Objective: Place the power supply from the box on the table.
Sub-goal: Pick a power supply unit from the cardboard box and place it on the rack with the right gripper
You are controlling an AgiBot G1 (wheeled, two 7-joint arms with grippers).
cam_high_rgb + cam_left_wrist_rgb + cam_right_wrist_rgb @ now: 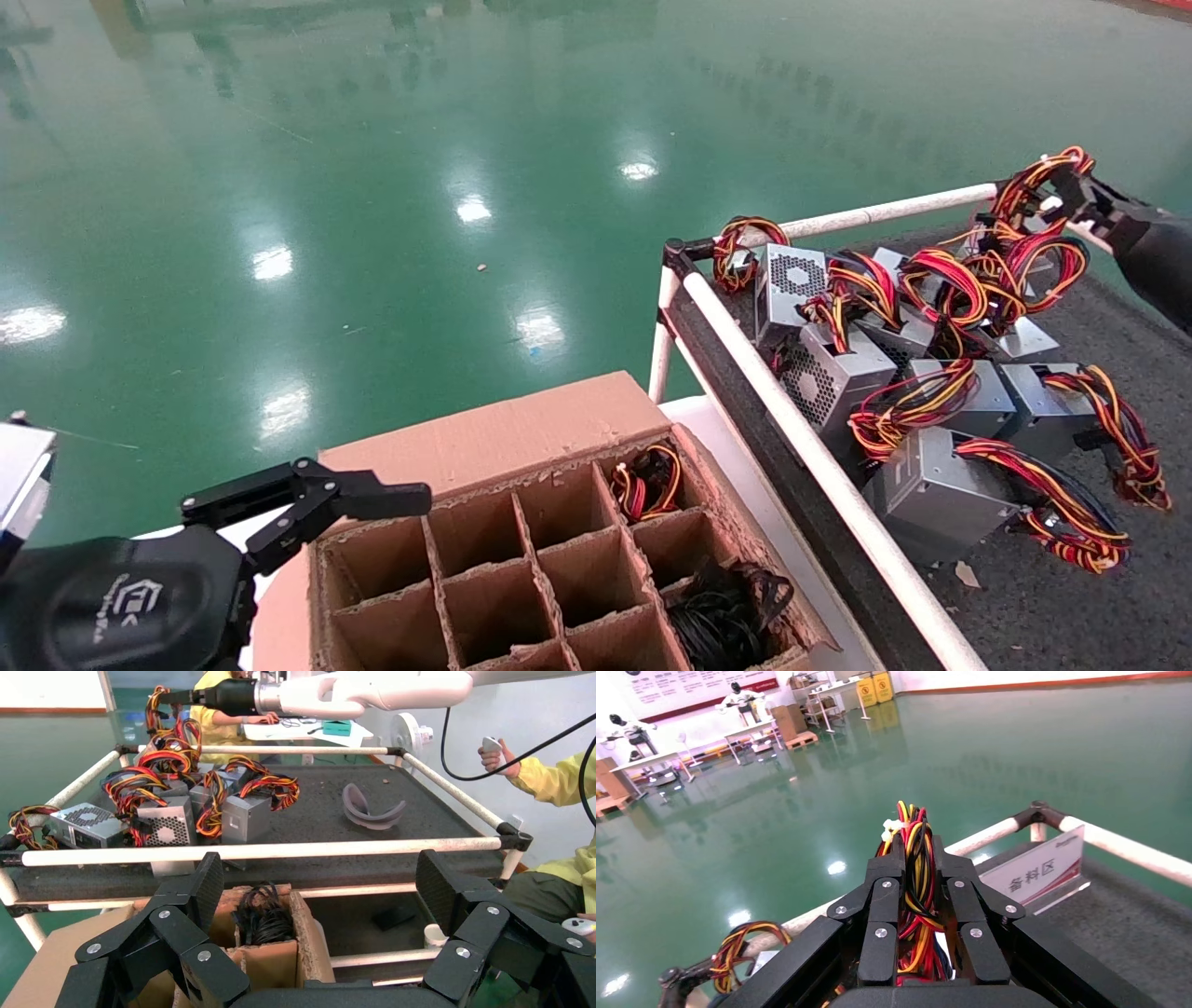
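My right gripper [1071, 191] is shut on the red, yellow and black wire bundle [916, 860] of a power supply, above the far right part of the table [1071, 596]. I cannot tell which silver case in the heap the bundle leads to. Several power supplies [931, 494] lie on the dark felt. In the box [484, 438], one far cell holds another power supply's wires [647, 483]. My left gripper [354, 513] is open at the box's left corner with nothing in it. In the left wrist view it [320, 881] faces the box [274, 959] and the table [422, 818].
A tangle of black cable [726, 610] fills a near right cell of the box. White pipe rails [792, 419] frame the table, and a white slab [745, 466] lies under the box. A grey curved piece [372, 808] lies on the felt. A person in yellow [562, 783] stands beyond the table.
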